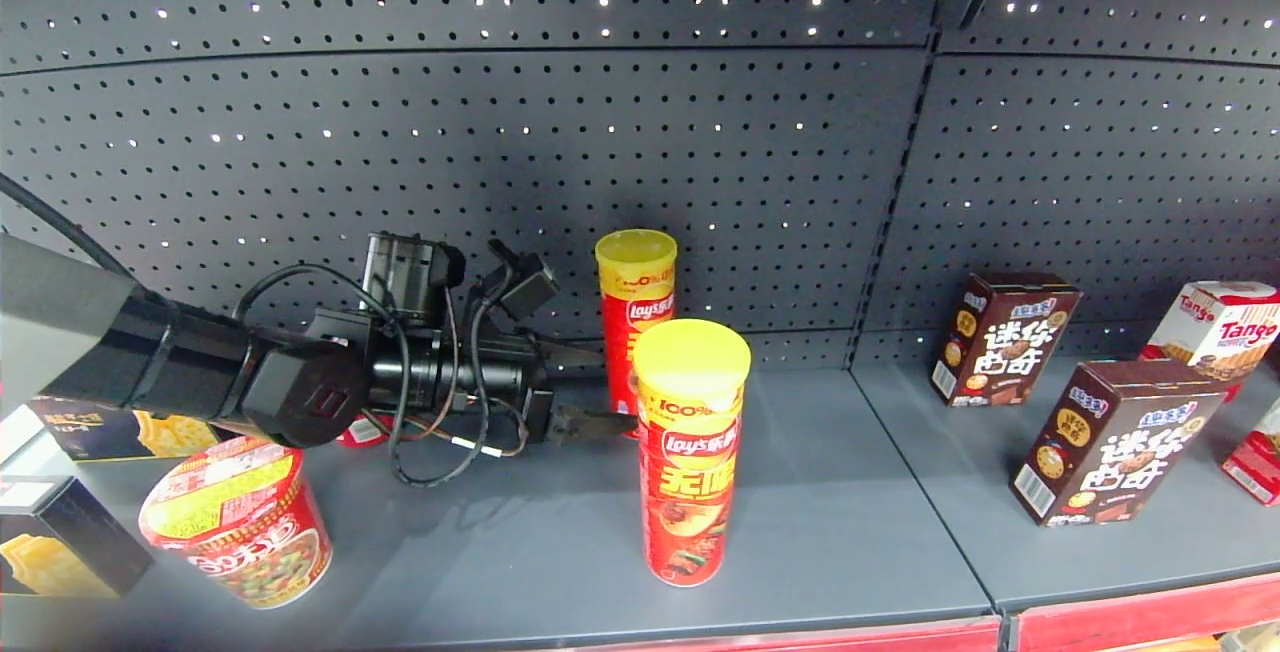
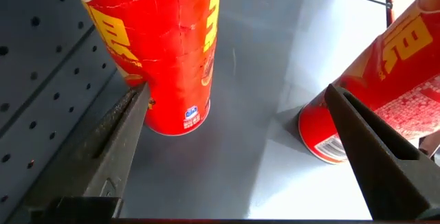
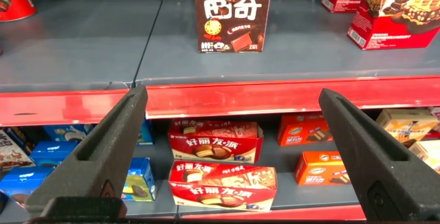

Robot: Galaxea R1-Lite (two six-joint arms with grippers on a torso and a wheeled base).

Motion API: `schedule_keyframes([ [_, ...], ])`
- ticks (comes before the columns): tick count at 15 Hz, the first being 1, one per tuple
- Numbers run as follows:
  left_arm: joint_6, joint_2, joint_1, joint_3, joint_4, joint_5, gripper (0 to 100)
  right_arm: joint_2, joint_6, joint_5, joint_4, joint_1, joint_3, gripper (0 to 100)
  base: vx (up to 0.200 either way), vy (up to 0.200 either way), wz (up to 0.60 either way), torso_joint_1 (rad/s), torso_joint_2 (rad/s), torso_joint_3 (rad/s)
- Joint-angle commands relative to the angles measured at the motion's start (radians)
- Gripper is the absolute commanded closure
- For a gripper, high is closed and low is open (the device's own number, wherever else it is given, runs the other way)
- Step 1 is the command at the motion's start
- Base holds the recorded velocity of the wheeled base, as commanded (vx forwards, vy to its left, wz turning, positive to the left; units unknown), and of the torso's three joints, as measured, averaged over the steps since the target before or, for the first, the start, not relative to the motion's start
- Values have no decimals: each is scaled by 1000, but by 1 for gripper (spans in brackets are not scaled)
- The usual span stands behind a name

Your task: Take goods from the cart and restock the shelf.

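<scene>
Two red chip cans with yellow lids stand upright on the grey shelf [image 1: 840,532]: a back can [image 1: 635,317] near the pegboard and a front can [image 1: 690,452]. My left gripper [image 1: 592,390] comes in from the left at the foot of the back can, open and holding nothing. In the left wrist view the left gripper [image 2: 237,93] has the back can [image 2: 165,52] just beyond one fingertip, and the front can [image 2: 375,93] stands off to the other side. My right gripper [image 3: 232,93] is open and empty, facing the shelf's red front edge [image 3: 275,93] below a brown cookie box [image 3: 232,11].
A red cup of noodles [image 1: 240,522] and yellow cracker boxes [image 1: 60,542] stand at the shelf's left. Brown cookie boxes [image 1: 1115,442] and a wafer box [image 1: 1215,327] stand on the right. The pegboard wall [image 1: 600,132] closes the back. Pie boxes [image 3: 223,183] fill the lower shelf.
</scene>
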Motion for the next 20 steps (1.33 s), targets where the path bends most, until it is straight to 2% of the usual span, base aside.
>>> schedule_keyframes([
  [1, 0, 5, -2, -3, -1, 0, 0, 1, 0, 1, 0, 0, 0, 0, 0, 0, 0, 0, 0, 0],
  [5, 0, 9, -7, -7, -1, 2, 0, 1, 0, 1, 0, 0, 0, 0, 0, 0, 0, 0, 0, 0],
  [8, 1, -2, 31, -7, -2, 6, 0, 1, 0, 1, 0, 0, 1, 0, 0, 0, 0, 0, 0, 0],
  [10, 4, -44, 64, -10, -10, 57, 0, 1, 0, 1, 0, 0, 1, 0, 0, 0, 0, 0, 0, 0],
  [12, 4, -102, 85, -3, -68, 126, 0, 1, 0, 1, 0, 0, 0, 0, 0, 0, 0, 0, 0, 0],
  [15, -2, -172, 81, 8, -105, 202, 0, 1, 0, 1, 0, 0, 0, 0, 0, 0, 0, 0, 0, 0],
  [16, -3, -208, 79, 33, -105, 270, 0, 1, 0, 1, 0, 0, 1, 0, 0, 0, 0, 0, 0, 0],
  [17, -29, -297, 68, 94, -102, 385, 0, 1, 0, 1, 0, 0, 1, 0, 0, 0, 0, 0, 0, 0],
  [18, -58, -357, 59, 134, -103, 431, 0, 1, 0, 1, 0, 0, 1, 0, 0, 0, 0, 0, 0, 0],
  [19, -104, -455, 53, 197, -105, 554, 0, 1, 0, 1, 0, 0, 1, 0, 0, 0, 0, 0, 0, 0],
  [20, -128, -510, 53, 218, -105, 623, 0, 1, 0, 1, 0, 0, 0, 0, 0, 0, 0, 0, 0, 0],
])
